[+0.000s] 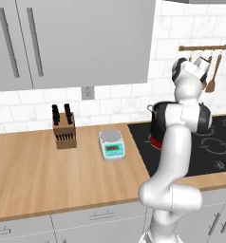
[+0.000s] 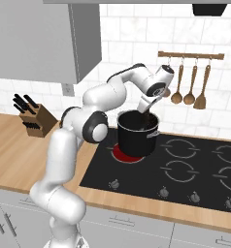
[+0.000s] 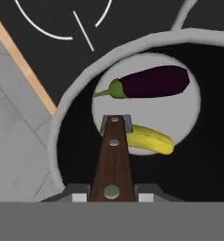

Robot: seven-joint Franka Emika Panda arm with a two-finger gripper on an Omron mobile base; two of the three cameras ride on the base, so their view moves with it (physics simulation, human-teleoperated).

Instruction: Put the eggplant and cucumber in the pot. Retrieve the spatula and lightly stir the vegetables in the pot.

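Observation:
The black pot (image 2: 137, 135) stands on the back left burner of the cooktop. In the hand view I look down past its grey rim (image 3: 76, 89). On its bottom lie a dark purple eggplant (image 3: 151, 83) and, beside it, a yellow-green cucumber (image 3: 149, 140). My gripper (image 2: 146, 110) hangs just over the pot's mouth, shut on the spatula's dark brown handle (image 3: 113, 160). The handle points down into the pot. Its grey blade (image 3: 116, 123) sits low inside, next to the cucumber's end. The arm hides most of the pot (image 1: 156, 124) in the left base view.
The burner (image 2: 121, 154) under the pot glows red. Wooden spoons and a turner (image 2: 190, 87) hang from a rail on the back wall. A knife block (image 1: 64, 127) and a small kitchen scale (image 1: 112, 144) stand on the wooden counter, left of the cooktop (image 2: 185, 169).

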